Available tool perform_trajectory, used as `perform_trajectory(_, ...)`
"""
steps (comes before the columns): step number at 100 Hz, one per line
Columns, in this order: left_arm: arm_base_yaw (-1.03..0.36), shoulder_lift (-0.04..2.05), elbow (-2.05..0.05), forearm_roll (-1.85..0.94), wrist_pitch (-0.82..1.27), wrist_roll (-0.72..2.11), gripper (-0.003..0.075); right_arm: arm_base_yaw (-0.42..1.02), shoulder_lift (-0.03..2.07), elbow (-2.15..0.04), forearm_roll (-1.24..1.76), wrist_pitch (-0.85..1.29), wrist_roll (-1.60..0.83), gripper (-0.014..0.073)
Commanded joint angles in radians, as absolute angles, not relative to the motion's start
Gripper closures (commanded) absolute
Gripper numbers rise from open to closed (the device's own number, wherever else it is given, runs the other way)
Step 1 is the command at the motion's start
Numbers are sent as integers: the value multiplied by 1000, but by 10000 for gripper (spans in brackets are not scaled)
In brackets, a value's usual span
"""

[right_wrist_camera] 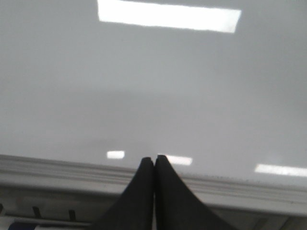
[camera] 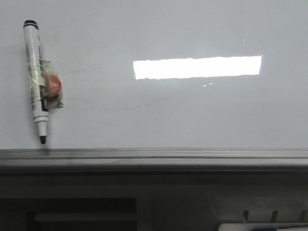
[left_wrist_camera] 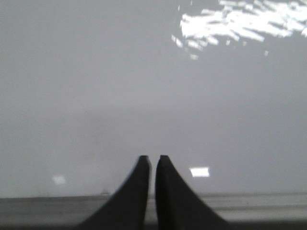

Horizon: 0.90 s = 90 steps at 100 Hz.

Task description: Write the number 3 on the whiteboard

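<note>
Whiteboard (camera: pixel 192 115) carries no 3; uncapped marker (camera: pixel 37 79) lies on its left part, tip toward grey edge strip (camera: pixel 154 156). Left gripper (left_wrist_camera: pixel 153 163) and right gripper (right_wrist_camera: pixel 154 163): jaws pressed together, holding nothing

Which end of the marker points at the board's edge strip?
The black writing tip of the marker: bare and tapered, it sits just short of the grey edge strip. The black-ringed end points away, up the whiteboard.
</note>
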State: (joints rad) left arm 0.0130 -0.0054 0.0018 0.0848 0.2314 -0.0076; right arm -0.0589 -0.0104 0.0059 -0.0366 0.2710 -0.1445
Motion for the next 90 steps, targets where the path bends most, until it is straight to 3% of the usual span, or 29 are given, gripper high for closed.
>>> perform_trajectory(1, 12, -30, 11, 88, -20, -17, 741, -65, -26, 39, -51, 78, -153, 641)
perform_trajectory(14, 12, -30, 11, 90, -199, -17, 741, -65, -26, 39, -51, -95, -153, 641)
perform_trajectory(36, 12, -30, 11, 90, -242, -17, 741, -65, -26, 37, -51, -274, -153, 641)
perform_trajectory(74, 13, -28, 11, 88, -271, -17, 741, -65, -26, 37, -51, -253, -153, 641)
perform_trajectory(90, 13, -28, -19, -36, -223, -17, 741, -65, -25, -38, 20, -13, -135, 641)
